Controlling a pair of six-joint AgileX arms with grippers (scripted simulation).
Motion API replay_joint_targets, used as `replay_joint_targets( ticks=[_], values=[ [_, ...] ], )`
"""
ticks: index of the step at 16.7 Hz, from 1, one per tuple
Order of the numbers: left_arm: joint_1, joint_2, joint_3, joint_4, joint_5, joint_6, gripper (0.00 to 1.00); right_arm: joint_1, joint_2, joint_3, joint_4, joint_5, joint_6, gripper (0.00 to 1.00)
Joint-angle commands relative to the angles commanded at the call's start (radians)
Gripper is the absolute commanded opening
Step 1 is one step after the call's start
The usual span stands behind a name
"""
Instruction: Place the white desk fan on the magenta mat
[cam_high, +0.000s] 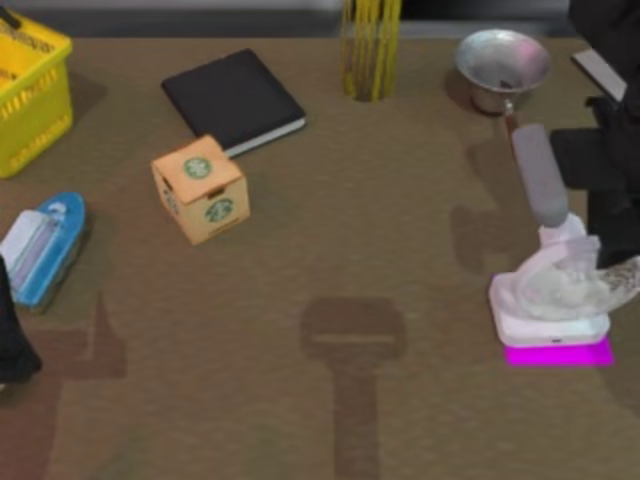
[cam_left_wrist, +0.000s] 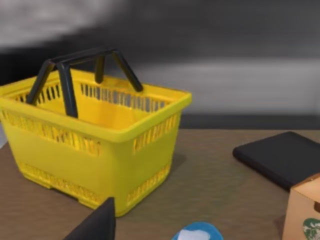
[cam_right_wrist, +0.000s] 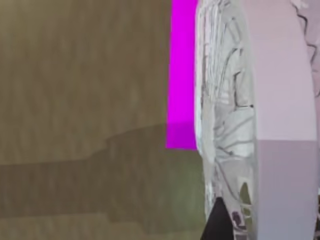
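The white desk fan (cam_high: 552, 298) stands at the table's right side with its blocky base on the magenta mat (cam_high: 560, 354); only the mat's front strip shows beneath it. My right gripper (cam_high: 567, 248) reaches down onto the fan from behind and is shut on it. The right wrist view shows the fan's grille (cam_right_wrist: 225, 100) very close, the mat (cam_right_wrist: 181, 75) beside it, and one dark finger (cam_right_wrist: 216, 226) against the grille. My left gripper (cam_high: 10, 345) is parked at the left edge, open and holding nothing.
A yellow basket (cam_high: 30, 95) stands at the back left, with a blue and white object (cam_high: 45, 245) in front of it. A black notebook (cam_high: 232, 98), a cardboard box (cam_high: 200, 188), yellow sticks (cam_high: 370, 45) and a metal cup (cam_high: 502, 65) fill the back.
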Motion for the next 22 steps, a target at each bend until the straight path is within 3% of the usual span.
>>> replay_joint_targets(
  ticks=[5, 18, 22],
  values=[
    [0.0, 0.0, 0.0, 0.0, 0.0, 0.0, 1.0, 0.001, 0.001, -0.03, 0.031, -0.001, -0.003, 0.0],
    [0.0, 0.0, 0.0, 0.0, 0.0, 0.0, 1.0, 0.001, 0.001, -0.03, 0.031, -0.001, -0.003, 0.98],
    [0.0, 0.0, 0.0, 0.0, 0.0, 0.0, 1.0, 0.001, 0.001, -0.03, 0.031, -0.001, -0.003, 1.0]
  ],
)
